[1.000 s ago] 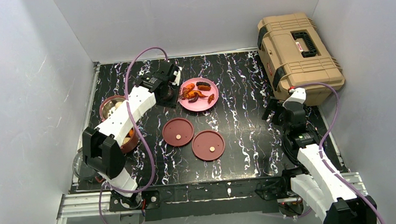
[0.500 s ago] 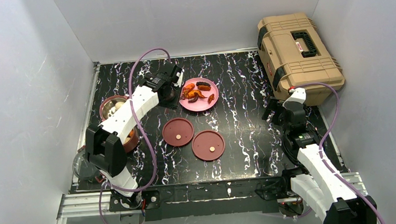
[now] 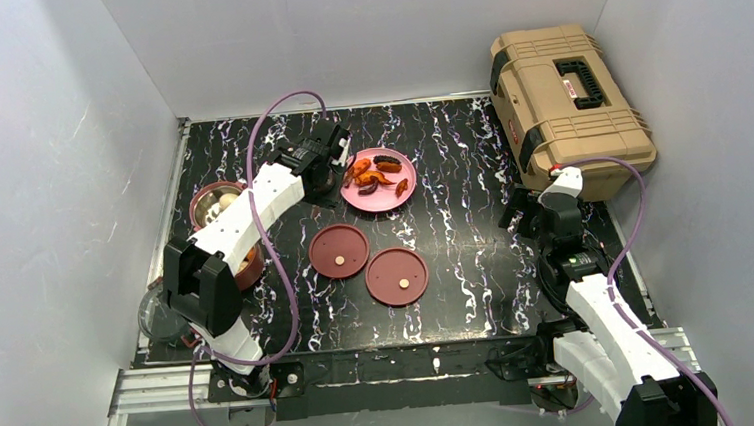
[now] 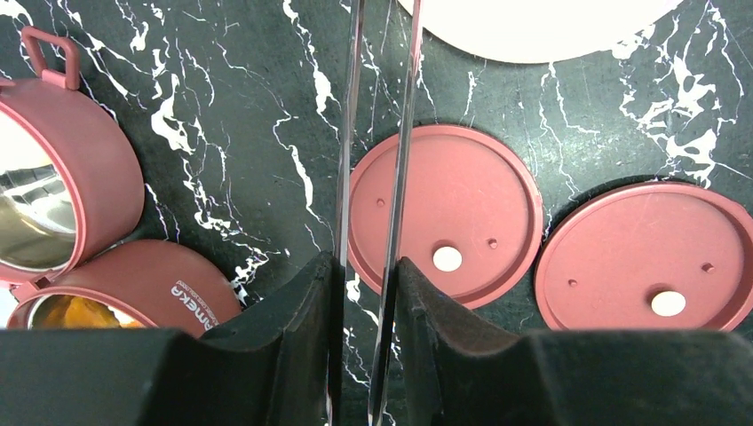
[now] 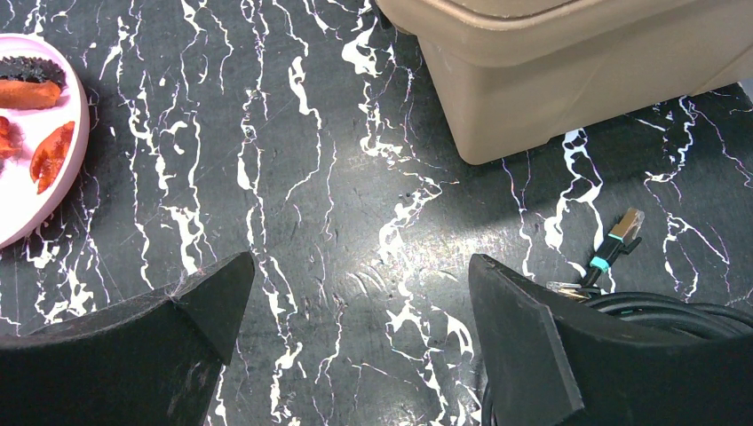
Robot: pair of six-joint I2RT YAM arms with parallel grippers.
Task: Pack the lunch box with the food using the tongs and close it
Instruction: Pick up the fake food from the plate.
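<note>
Left gripper [image 4: 366,275] is clamped on the thin metal tongs [image 4: 396,177], whose arms reach toward the pink plate [image 3: 382,202] of food [image 3: 373,177]. Two lunch box bowls [image 4: 98,177] sit side by side at the table's left, with two flat lids [image 4: 444,204] lying nearby. Right gripper [image 5: 355,328] hangs wide open near the tan toolbox [image 5: 568,80].

Left wrist cam is cropping the tongs [image 4: 402,124] at the top edge, tips aren't showing; pink plate [image 4: 533,27] is getting chopped too. Overhead, left arm [image 3: 252,204] is covering part of the lunch box bowls [image 3: 198,207].
</note>
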